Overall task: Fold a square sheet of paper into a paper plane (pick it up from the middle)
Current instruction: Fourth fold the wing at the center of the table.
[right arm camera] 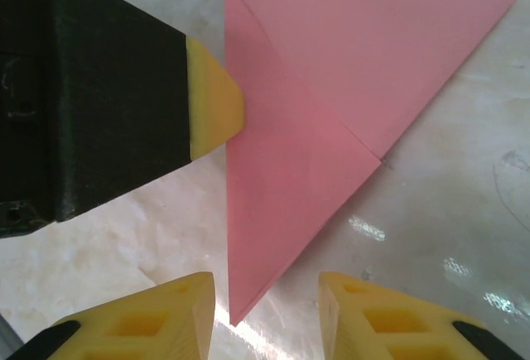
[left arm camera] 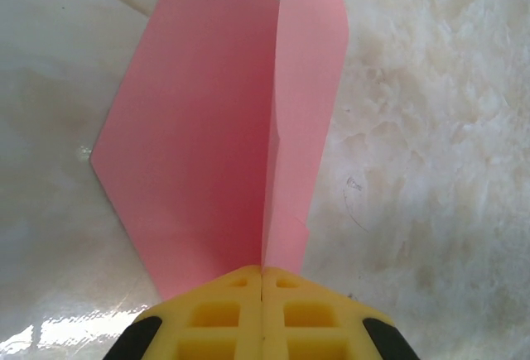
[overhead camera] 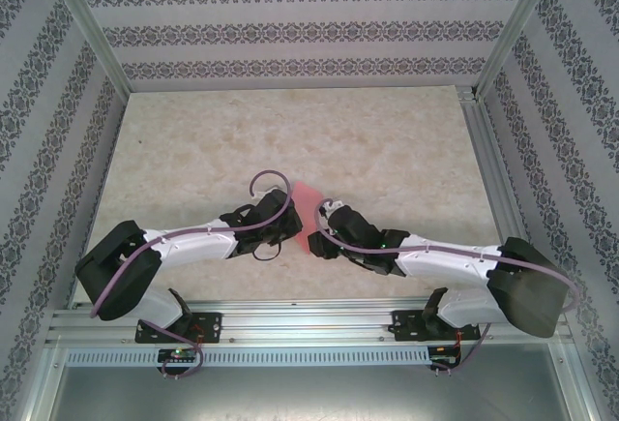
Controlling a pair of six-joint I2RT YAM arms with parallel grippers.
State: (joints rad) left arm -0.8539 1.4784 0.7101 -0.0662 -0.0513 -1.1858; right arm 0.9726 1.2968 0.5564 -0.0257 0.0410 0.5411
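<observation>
Marble-patterned table carries the whole setup: one table, two arms, two grippers, one piece of paper. Left arm and right arm reach inward from the near edge and meet at the middle, with the paper plane lying between their ends and extending toward the far side. It is half made: pink-red paper folded to a narrow point, one flap flat on the table and a crease standing upright. The left gripper is fully closed, pads pressed together, with that upright crease pinched in the seam between them — it has the paper. The right gripper stands partly open and grips nothing; the paper's pointed tip lies on the table in the gap between its two fingers, touching neither as far as can be seen. From that gripper the long axis runs straight away from the tip, widening toward the far end. Judgement: the next move turns on this alignment — the right arm need only close on the point, while the left anchors the crease just beside it.
</observation>
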